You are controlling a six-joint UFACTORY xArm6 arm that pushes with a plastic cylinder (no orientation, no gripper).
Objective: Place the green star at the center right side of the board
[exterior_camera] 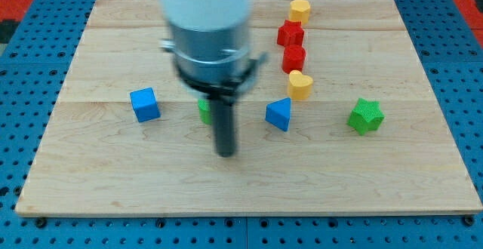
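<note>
The tabletop (113, 173) is a pale wooden board with fine grain, lying on a blue perforated panel (30, 75). My tip (226, 154) is the lower end of a smooth dark rod below a blurred white and grey cylinder; there are no fingers, so nothing is grasped. The green star (366, 116), with a ribbed plastic look, rests at about 3 o'clock of the board, well apart from my tip. A blue cube (145, 104) lies at 10 o'clock of the tip, and a blue wedge-like block (278, 114) at 2 o'clock. Another green block (204, 112) is mostly hidden behind the rod. Toward 1 o'clock stands a column: yellow heart (299, 85), two red blocks (293, 58) (290, 34), and a yellow block (299, 10).
</note>
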